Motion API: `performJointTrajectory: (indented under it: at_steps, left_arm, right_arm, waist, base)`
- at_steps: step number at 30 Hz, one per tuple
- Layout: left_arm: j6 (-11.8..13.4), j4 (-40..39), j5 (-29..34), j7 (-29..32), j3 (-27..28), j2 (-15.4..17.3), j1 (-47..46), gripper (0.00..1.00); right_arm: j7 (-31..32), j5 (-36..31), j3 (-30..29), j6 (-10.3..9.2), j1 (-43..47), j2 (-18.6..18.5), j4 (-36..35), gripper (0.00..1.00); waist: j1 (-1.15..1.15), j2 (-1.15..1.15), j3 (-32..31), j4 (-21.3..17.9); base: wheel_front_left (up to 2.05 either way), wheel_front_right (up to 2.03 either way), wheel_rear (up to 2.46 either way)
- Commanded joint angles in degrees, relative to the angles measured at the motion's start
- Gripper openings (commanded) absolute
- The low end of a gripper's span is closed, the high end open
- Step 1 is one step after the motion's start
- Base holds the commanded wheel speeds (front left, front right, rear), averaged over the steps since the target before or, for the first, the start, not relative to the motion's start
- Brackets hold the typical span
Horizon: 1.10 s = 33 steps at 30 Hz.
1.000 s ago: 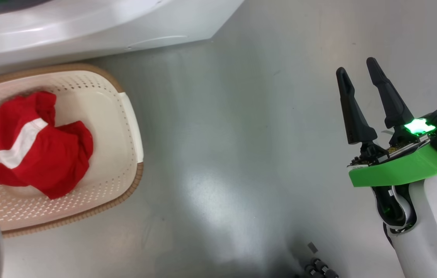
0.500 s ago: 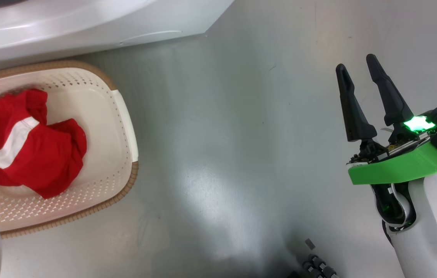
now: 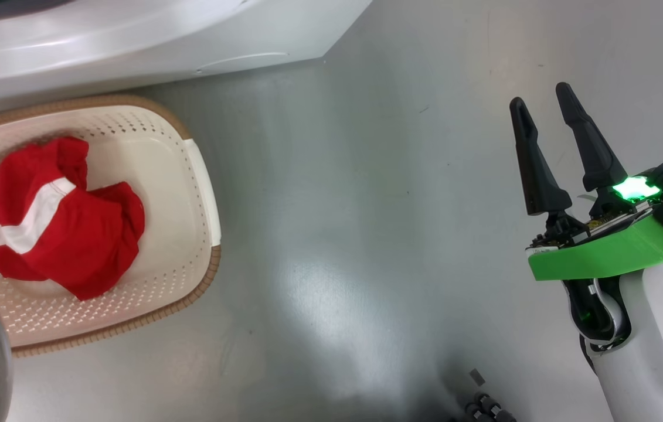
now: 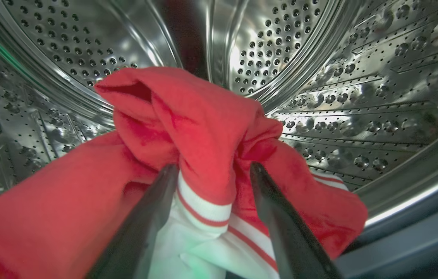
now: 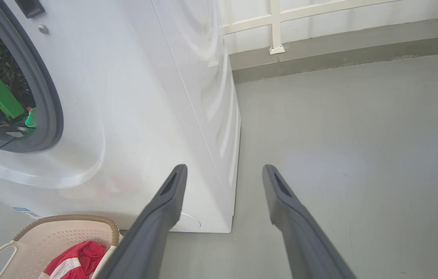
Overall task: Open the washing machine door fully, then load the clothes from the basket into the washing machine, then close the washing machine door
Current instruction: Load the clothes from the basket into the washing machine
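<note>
Head view shifted slightly; left gripper (image 4: pixel 213 166) spread astride clothes (image 4: pixel 203 116) in drum (image 4: pixel 339 97); right gripper (image 3: pixel 540 95) spread.

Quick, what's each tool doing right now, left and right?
Left tool: open; a red garment sits between its spread jaws, inside the drum.
Right tool: open, holding nothing, above the floor.

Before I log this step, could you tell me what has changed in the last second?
The camera shifted slightly, and the left claw opened. One red garment lies as before in the basket, and the right claw stays open over the floor. The left claw stands open around the other garment inside the drum.
</note>
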Motion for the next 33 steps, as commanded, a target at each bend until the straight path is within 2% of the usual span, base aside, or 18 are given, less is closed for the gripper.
performJointTrajectory:
  at_steps: [1,8,33]
  left_arm:
    - [-0.13,-2.14,0.05,-0.46,-0.27,1.76,1.08,1.00]
    - [-0.13,-6.16,0.13,-0.67,-0.68,1.74,4.90,1.00]
    - [-0.04,-30.77,-0.97,-0.70,0.31,3.95,26.86,1.00]
  right_arm:
    - [-0.27,0.37,0.56,0.09,1.50,-0.16,-1.01,1.00]
    - [-0.27,0.35,0.44,0.09,1.79,-0.27,-1.07,1.00]
    - [-0.27,0.57,0.45,0.09,3.07,-1.50,-0.49,1.00]
  waist:
    - [0.00,0.00,-0.31,0.23]
    - [0.00,0.00,-1.19,0.83]
    - [0.00,0.00,-5.13,3.23]
  base:
    - [0.00,0.00,0.00]
    - [0.00,0.00,0.00]
    - [0.00,0.00,0.00]
